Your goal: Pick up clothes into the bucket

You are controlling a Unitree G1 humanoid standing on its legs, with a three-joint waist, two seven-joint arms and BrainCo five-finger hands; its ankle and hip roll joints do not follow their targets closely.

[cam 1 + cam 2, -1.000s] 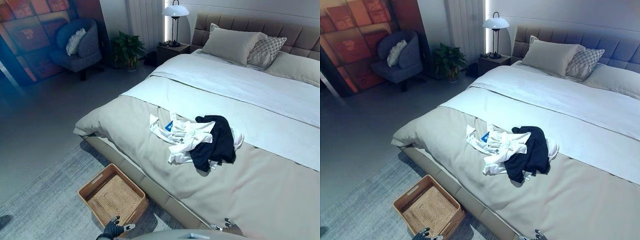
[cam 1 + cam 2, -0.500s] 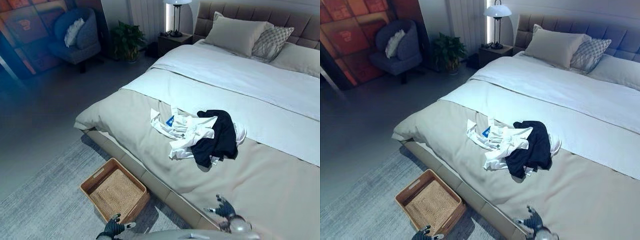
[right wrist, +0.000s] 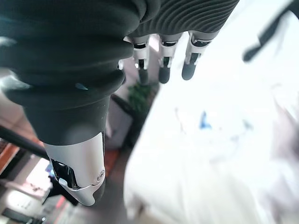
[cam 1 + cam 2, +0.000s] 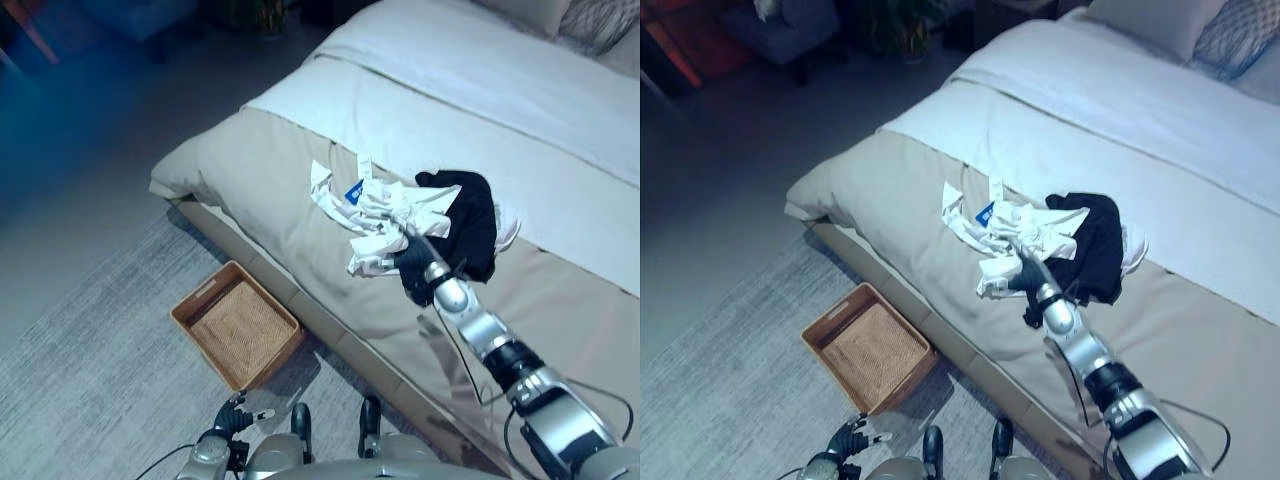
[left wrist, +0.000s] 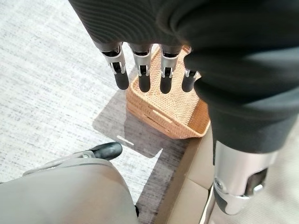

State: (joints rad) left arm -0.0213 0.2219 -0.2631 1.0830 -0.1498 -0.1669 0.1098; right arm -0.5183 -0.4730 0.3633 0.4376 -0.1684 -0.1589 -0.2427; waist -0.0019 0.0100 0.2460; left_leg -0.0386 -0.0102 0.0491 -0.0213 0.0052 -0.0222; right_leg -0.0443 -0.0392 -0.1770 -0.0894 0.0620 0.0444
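- The right hand (image 4: 415, 264), fingers straight and holding nothing, hovers at the clothes pile (image 4: 1040, 232) mid-bed, near the bed's (image 4: 560, 130) foot edge.
- Best to close on the white shirt (image 4: 375, 208) first, bunching cloth fully.
- Wicker basket (image 4: 238, 323) waits on the rug (image 4: 90, 380); the left hand (image 5: 140, 65), fingers relaxed, hangs beside it.

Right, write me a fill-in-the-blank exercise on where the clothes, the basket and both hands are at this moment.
The pile of clothes lies on the ____.
The wicker basket stands on the rug and holds ____ clothes.
The ____ hand reaches out over the white garment in the pile.
The left hand hangs low near the basket, its fingers ____.

Missing words: bed; no; right; straight
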